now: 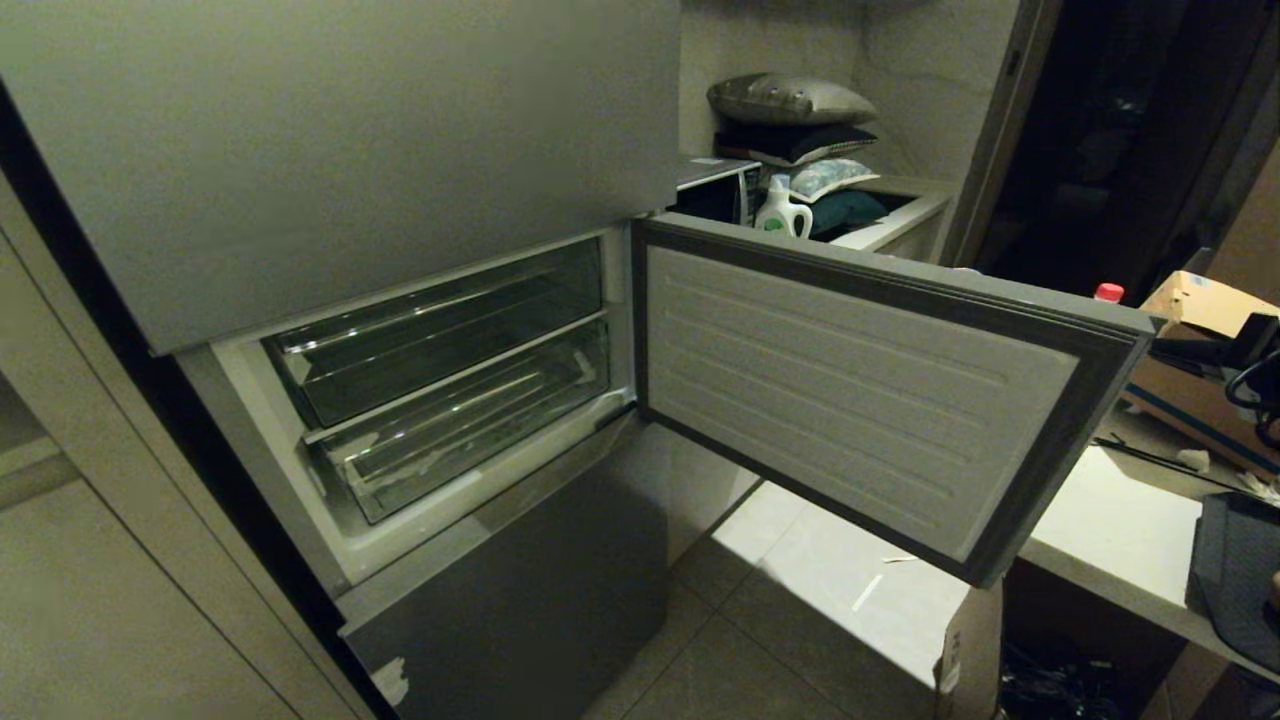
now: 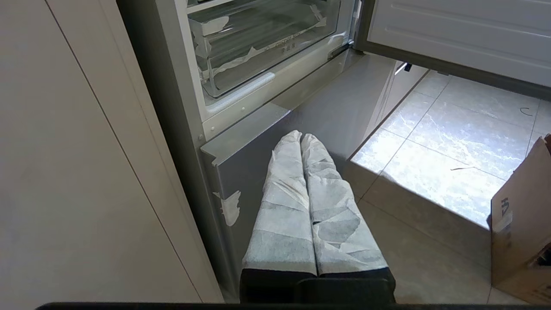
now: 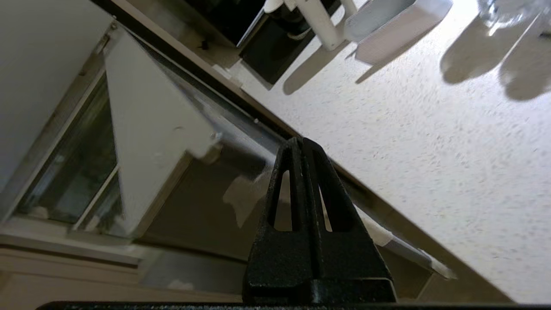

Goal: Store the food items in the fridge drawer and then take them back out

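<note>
Over on the far left, a pale cabinet panel [image 1: 90, 600] runs beside the fridge, and the left pincer [image 2: 301, 137] hangs low there, its two paper-wrapped fingers [image 2: 284, 206] pressed flat together, pinching nothing, pointing at the grey lower door [image 2: 267, 155] just under the open compartment. Moving along, the open compartment shows two clear bins stacked one over the other: the upper bin [image 1: 440, 335] above, and the fridge drawer [image 1: 470, 425] below it, pushed in, its clear front lip facing out and strips of white film clinging to the plastic. No food shows behind that front, though glare on the plastic makes it hard to be sure. Next, the compartment door [image 1: 860, 390] stands swung wide to the right, its ribbed white inner liner facing us, hanging out over the pale tiled floor [image 1: 800, 560]. Behind it, a white detergent bottle [image 1: 782, 210] sits by stacked cushions [image 1: 790, 100]. Right again, a white surface [image 1: 1120, 520] carries a cardboard box [image 1: 1200, 300] with a red bottle cap [image 1: 1108, 292] beside it. The right pincer [image 3: 301, 144] sits at the far right of the head view, its black slotted fingers [image 3: 280, 198] closed tight on nothing, hanging by the speckled surface edge with the open door beyond.
</note>
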